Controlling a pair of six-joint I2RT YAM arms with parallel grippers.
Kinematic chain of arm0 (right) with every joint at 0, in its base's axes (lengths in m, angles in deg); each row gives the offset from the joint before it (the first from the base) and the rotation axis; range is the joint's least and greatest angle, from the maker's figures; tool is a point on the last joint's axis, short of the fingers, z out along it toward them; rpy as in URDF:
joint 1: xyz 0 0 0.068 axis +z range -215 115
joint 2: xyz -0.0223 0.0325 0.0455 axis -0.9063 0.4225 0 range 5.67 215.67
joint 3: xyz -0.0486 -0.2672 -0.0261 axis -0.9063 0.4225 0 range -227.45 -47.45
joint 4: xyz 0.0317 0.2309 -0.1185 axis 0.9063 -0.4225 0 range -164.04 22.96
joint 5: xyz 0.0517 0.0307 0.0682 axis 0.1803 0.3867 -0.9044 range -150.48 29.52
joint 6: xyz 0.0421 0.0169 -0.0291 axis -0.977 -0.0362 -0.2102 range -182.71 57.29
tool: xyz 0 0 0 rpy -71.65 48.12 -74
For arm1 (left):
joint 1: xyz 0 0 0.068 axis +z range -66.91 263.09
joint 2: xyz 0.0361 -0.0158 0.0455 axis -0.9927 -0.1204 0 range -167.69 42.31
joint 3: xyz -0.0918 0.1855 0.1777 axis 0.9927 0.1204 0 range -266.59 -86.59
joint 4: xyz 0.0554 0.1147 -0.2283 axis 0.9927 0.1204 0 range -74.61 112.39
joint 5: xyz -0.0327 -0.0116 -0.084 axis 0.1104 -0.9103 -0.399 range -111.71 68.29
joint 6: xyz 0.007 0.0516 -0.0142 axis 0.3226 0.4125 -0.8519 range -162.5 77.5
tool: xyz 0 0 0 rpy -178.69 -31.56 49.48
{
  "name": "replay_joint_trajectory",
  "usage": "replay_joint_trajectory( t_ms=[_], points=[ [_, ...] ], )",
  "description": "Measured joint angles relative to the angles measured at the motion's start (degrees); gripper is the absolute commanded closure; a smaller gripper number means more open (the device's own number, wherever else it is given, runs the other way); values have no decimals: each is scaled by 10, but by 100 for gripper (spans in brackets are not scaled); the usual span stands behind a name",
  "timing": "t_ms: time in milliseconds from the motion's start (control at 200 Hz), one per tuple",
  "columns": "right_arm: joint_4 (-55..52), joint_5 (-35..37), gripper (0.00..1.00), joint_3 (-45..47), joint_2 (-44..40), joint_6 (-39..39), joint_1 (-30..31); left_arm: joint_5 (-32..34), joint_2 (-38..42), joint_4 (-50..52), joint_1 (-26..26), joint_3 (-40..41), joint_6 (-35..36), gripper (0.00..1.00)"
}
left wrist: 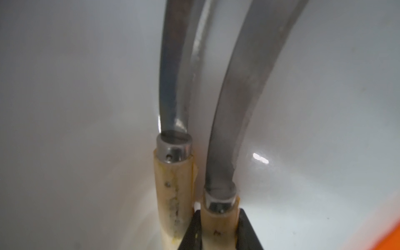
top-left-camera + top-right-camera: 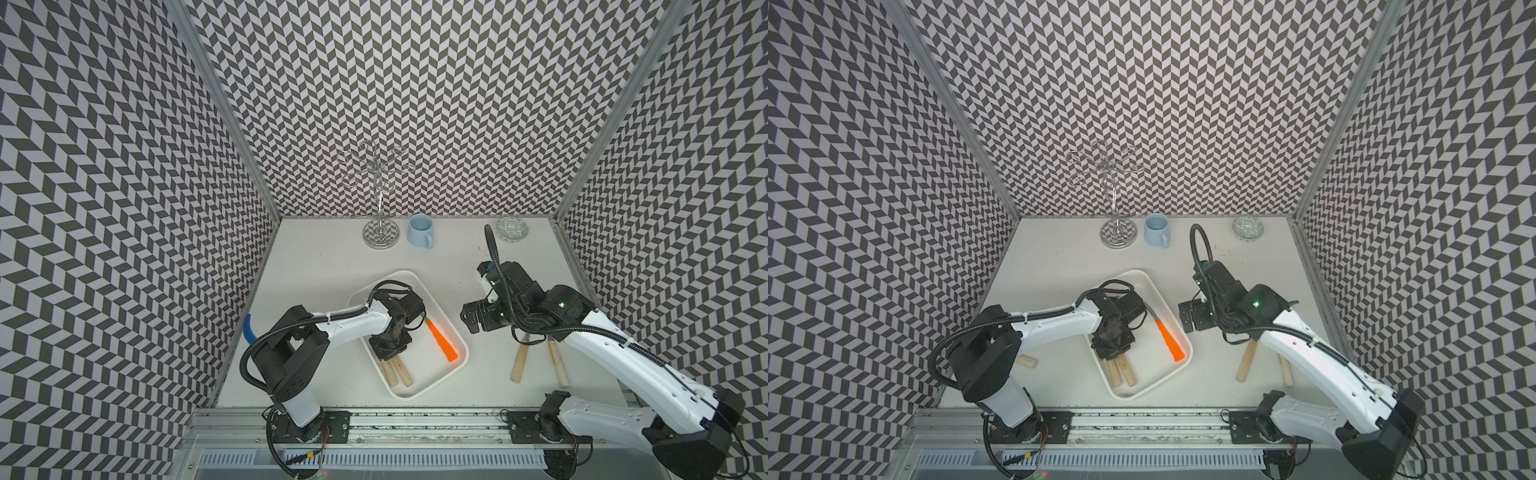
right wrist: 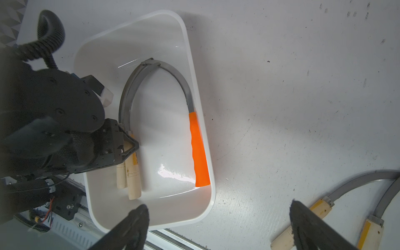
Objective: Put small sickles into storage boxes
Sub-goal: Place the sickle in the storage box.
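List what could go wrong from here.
1. The left gripper holds a wooden sickle close beside its neighbour in the tray; opening the fingers may shove it.
2. On the table, one sickle seems to cross blades with a second sickle; the open right gripper lifting either may drag both.

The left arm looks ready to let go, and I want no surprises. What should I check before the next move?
1. Left gripper shut on pale wooden-handled grey-bladed sickle: ok.
2. That sickle inside shallow white plastic tray: ok.
3. It rests on the tray floor: cannot tell.
4. Orange-handled sickle has its handle apart from the release spot: ok.
5. Right gripper open, holding nothing: ok.
6. All sickles stored: not ok; at least two wooden-handled sickles lie on the white table.
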Motion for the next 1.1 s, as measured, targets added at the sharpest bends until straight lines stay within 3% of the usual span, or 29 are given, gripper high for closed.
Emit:
replay_joint_trajectory(
  t_ms=[411,756,1102],
  points=[
    [0,-2,0,0,0,0,0,4,-12,-5,3,0,9,77],
    [0,-4,0,0,0,0,0,4,-12,-1,3,-2,13,64],
    [1,-6,0,7,0,0,0,4,-12,13,5,-18,15,65]
  ],
)
